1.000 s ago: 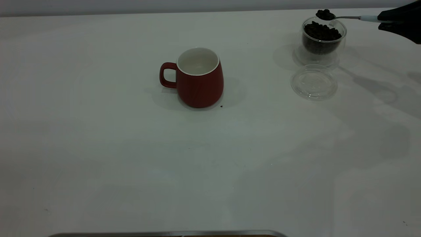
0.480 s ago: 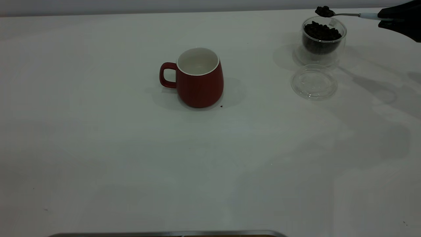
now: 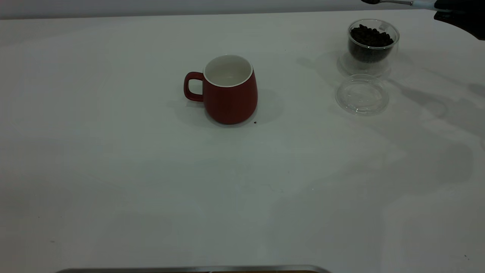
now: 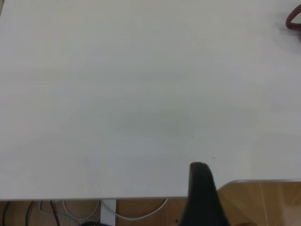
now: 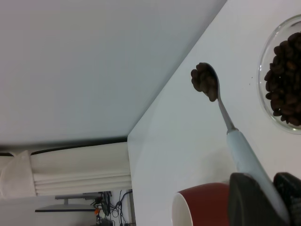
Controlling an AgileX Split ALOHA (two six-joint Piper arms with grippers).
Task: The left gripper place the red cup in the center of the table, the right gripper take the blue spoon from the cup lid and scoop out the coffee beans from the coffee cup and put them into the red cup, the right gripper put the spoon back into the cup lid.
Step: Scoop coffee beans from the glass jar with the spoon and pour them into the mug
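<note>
The red cup (image 3: 230, 90) stands upright near the table's middle, white inside, handle to the left; its rim shows in the right wrist view (image 5: 197, 205). The glass coffee cup (image 3: 373, 46) full of beans stands at the far right back, with the clear lid (image 3: 362, 94) lying in front of it. My right gripper (image 3: 441, 7) at the top right corner is shut on the blue spoon (image 5: 244, 153), whose bowl holds coffee beans (image 5: 205, 81) high above the coffee cup (image 5: 284, 77). My left gripper shows only one dark finger (image 4: 202, 197) over the table's near edge.
A single loose bean (image 3: 255, 122) lies by the red cup's base. A metal-edged cutout is in the table's near edge. Cables hang below the table edge in the left wrist view (image 4: 70, 212).
My right gripper has lifted the loaded spoon from just above the coffee cup's rim up to the top edge of the exterior view. The red cup and lid have not moved.
</note>
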